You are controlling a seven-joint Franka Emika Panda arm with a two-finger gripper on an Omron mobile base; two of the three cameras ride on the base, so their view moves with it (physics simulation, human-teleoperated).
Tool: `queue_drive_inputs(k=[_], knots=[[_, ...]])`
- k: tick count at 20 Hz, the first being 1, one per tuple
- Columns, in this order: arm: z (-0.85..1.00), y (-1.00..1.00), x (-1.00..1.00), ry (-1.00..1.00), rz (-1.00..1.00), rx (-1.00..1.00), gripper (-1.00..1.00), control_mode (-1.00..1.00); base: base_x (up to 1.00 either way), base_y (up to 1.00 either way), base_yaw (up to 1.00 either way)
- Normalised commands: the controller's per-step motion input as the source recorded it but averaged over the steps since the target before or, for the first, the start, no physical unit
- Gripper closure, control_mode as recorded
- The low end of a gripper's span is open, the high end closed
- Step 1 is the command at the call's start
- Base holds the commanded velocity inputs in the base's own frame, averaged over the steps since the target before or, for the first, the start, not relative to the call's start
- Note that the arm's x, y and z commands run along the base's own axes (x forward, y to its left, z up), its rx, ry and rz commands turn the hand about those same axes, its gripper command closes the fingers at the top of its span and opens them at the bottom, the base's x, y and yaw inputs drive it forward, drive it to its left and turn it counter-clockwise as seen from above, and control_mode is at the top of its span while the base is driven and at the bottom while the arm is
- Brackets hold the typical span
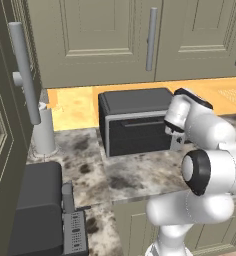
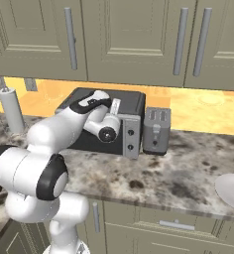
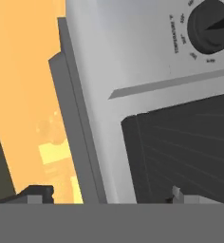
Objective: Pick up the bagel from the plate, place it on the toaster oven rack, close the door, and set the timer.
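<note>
the gripper (image 3: 104, 195) is hovering with jaws wide and empty just before the toaster oven (image 1: 135, 120), which is sitting at the far side of the counter (image 1: 135, 175). its knob (image 3: 211, 26) is looking stiff, smooth and small, so pinching across its raised ridge seems best.

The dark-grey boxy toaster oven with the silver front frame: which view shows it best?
The left base view: the dark-grey boxy toaster oven shows its top and most of its front. The right base view has the arm across it. The hand view gives a close piece with a dark round knob.
</note>
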Motion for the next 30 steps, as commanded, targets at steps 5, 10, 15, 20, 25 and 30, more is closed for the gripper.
queue_drive_inputs(k=[5,10,15,20,25,30], knots=[[0.56,-0.28,-0.15,0.02,0.00,0.00,-1.00,-1.00,0.00,0.00,0.00],[0.80,-0.34,-0.20,0.01,0.00,0.00,-1.00,-1.00,0.00,0.00,0.00],[0.51,-0.47,-0.54,0.02,0.08,-0.01,-1.00,-1.00,0.00,0.00,0.00],[0.01,-0.43,-0.97,0.13,0.15,-0.10,-1.00,-1.00,0.00,0.00,0.00],[0.13,-0.26,-0.95,0.20,0.18,-0.15,-1.00,-1.00,0.00,0.00,0.00],[0.68,-0.10,-0.61,0.23,0.18,-0.14,-1.00,-1.00,0.00,0.00,0.00]])
